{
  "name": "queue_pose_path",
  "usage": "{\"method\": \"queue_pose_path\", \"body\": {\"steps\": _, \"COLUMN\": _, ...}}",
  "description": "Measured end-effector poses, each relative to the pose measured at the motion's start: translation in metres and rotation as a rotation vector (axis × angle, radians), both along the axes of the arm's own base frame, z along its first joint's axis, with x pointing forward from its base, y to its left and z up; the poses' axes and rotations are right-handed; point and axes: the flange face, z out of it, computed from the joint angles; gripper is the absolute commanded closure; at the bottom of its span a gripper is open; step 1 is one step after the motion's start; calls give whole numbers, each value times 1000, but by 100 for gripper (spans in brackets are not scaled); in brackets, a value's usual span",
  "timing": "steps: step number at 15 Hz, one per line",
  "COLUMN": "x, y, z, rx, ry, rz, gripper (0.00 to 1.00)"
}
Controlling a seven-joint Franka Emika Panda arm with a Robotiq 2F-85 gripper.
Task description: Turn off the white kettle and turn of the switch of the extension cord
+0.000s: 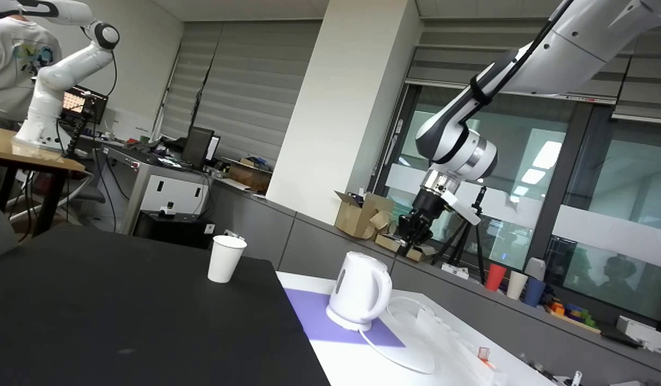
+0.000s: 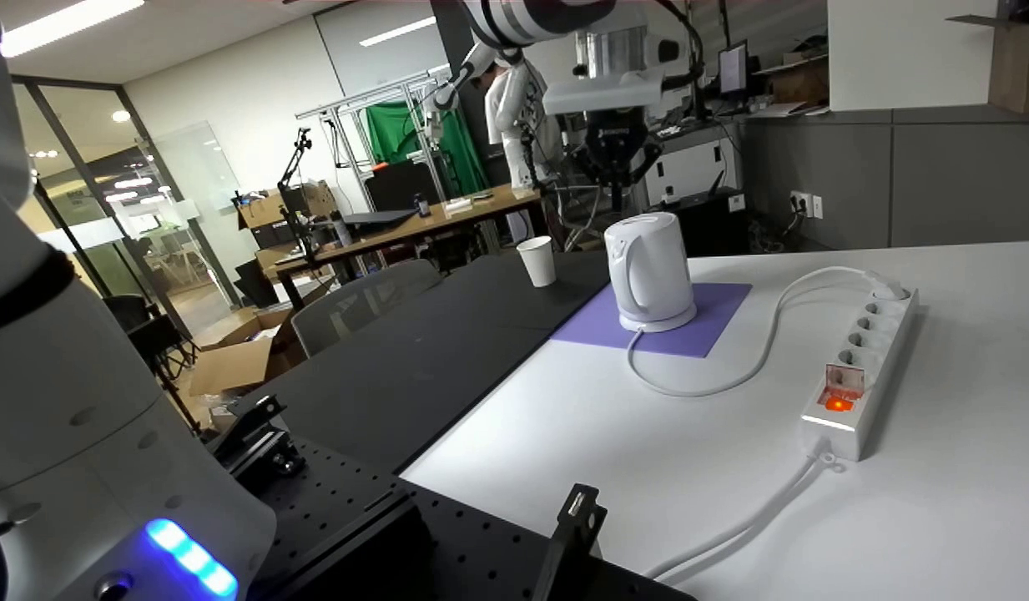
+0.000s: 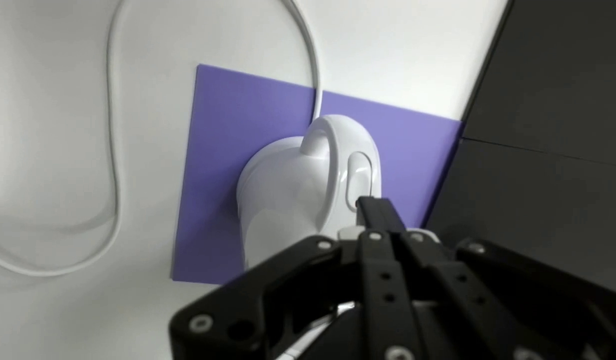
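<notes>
In an exterior view, the kettle (image 2: 658, 271) is stood upright on a purple mat (image 2: 727, 305) on the white bench (image 2: 965, 467). A white wire (image 2: 693, 393) is led from its foot, curved across the bench and plugged into the far end of the strip (image 2: 866, 359). At the strip's near end, the orange switch (image 2: 839, 405) is lit, and a small flap (image 2: 845, 380) is raised beside it. The jaws are held above the kettle, pointed down, with their tips together. A cup (image 2: 537, 261) is set on the black bench (image 2: 414, 359), apart from the kettle.
</notes>
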Motion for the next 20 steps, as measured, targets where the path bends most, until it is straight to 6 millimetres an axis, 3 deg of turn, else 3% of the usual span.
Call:
{"method": "queue_pose_path", "body": {"steps": 7, "x": -2, "y": -8, "z": 22, "rx": -34, "ry": 18, "rz": 10, "gripper": 100}}
{"method": "queue_pose_path", "body": {"steps": 15, "x": -1, "y": 1, "z": 21, "rx": -45, "ry": 40, "rz": 32, "gripper": 100}}
{"method": "queue_pose_path", "body": {"steps": 20, "x": -2, "y": 6, "z": 10, "rx": -44, "ry": 73, "rz": 48, "gripper": 100}}
